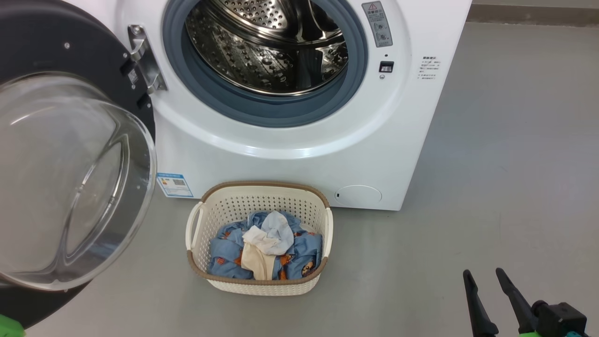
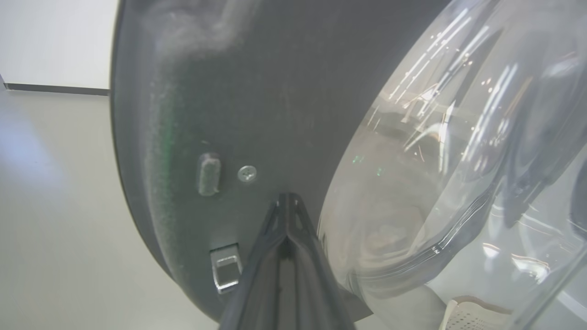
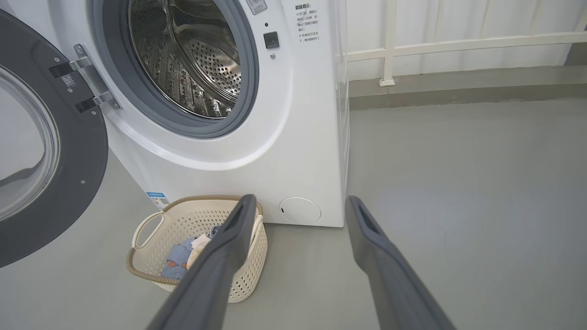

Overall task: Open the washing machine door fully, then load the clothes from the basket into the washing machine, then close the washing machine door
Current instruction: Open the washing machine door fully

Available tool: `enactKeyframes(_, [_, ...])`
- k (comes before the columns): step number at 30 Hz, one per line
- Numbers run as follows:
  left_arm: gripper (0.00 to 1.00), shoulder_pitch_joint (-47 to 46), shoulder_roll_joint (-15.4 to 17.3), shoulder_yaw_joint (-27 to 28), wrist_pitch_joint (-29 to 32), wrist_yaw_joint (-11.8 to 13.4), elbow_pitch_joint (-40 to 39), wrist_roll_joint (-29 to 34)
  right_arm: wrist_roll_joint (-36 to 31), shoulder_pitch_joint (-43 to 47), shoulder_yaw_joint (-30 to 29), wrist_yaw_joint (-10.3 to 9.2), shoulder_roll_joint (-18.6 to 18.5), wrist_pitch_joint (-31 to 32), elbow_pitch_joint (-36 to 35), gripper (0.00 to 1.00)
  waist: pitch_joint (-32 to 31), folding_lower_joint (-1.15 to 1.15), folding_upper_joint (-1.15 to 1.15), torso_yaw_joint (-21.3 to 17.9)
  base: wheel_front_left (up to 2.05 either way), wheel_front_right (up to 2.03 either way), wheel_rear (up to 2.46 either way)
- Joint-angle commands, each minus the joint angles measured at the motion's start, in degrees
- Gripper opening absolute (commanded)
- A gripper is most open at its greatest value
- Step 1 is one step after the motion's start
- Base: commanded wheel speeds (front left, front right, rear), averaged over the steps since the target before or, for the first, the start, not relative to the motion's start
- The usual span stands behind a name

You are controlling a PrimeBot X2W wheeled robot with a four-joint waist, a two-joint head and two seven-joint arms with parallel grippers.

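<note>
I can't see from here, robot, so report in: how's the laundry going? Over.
Left gripper shut, tips at the door. Right gripper open, empty. Door wide open; clothes in basket, drum bare. Nothing blocking the opening.

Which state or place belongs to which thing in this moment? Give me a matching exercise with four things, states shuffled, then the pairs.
Things:
1. washing machine door
2. clothes
3. basket
4. right gripper

States or places:
A. jaws apart, holding nothing
B. standing on the floor in front of the washing machine
C. swung open to the left of the drum opening
D. piled inside the basket

Pairs: 1-C, 2-D, 3-B, 4-A
</note>
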Motion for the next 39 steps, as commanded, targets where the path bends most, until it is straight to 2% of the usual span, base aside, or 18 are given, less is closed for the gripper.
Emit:
enactKeyframes(1, [0.00,-2.90,2.34,2.84,-0.77,-0.14,-0.85,1.26,0.29,0.29,0.94,0.55,-0.48,-0.44,-1.07,1.00,-0.19,0.00,0.00,0.07,0.00,0.00,0.00])
enactKeyframes(7, [0.00,-3.03,0.17,4.02,-0.77,-1.92,-2.68,3.39,0.28,0.41,0.93,0.55,-0.16,-0.44,-1.17,1.00,-0.56,0.00,0.00,0.50,0.00,0.00,0.00])
enactKeyframes(13, [0.00,-1.91,-3.09,3.61,-0.77,-2.66,-10.56,5.69,0.30,0.43,0.92,0.55,-0.10,-0.44,-1.15,1.00,-0.84,0.00,0.00,0.94,0.00,0.00,0.00])
enactKeyframes(14, [0.04,-1.56,-3.49,3.22,-0.77,-2.60,-12.26,6.26,0.28,0.39,0.97,0.55,-0.08,-0.44,-1.12,1.00,-0.92,0.00,0.00,0.96,0.00,0.00,0.00])
enactKeyframes(18, [0.49,-0.37,-4.90,1.00,-0.77,-2.48,-21.26,8.58,0.19,0.16,1.03,0.55,0.05,-0.44,-1.23,1.00,-1.01,0.00,0.00,0.93,0.00,0.00,0.00])
enactKeyframes(19, [0.78,0.04,-5.15,0.10,-0.77,-2.69,-23.54,9.16,0.18,0.08,1.06,0.55,0.08,-0.44,-1.22,1.00,-1.01,0.00,0.00,0.86,0.00,0.00,0.00])
enactKeyframes(20, [1.00,0.43,-5.49,-0.82,-0.74,-2.94,-25.79,9.53,0.18,-0.01,1.13,0.55,0.10,-0.44,-1.21,1.00,-0.98,0.00,0.00,0.73,0.00,0.00,0.00])
enactKeyframes(25, [1.00,2.97,-6.10,-6.34,1.52,-4.96,-34.43,11.87,0.09,-0.59,1.65,0.55,0.18,-0.44,-1.19,1.00,-1.00,0.00,0.00,-0.48,0.00,0.00,0.00])
enactKeyframes(29, [1.00,4.48,-7.02,-10.44,2.19,-7.29,-37.54,11.61,-0.21,-1.28,1.97,0.55,0.19,-0.44,-1.69,1.00,-0.80,0.00,0.00,-2.06,0.00,0.00,0.00])
enactKeyframes(33, [1.00,6.60,-7.52,-13.51,2.20,-9.86,-36.04,10.61,-0.68,-2.12,2.81,0.55,0.09,-0.44,-2.40,1.00,-0.60,0.00,0.00,-4.43,0.00,0.00,0.00])
enactKeyframes(39, [1.00,10.34,-7.65,-16.86,0.31,-14.11,-29.51,10.09,-1.16,-2.63,4.20,0.55,0.23,-0.44,-3.34,1.00,-0.22,0.00,0.00,-8.43,0.00,0.00,0.00])
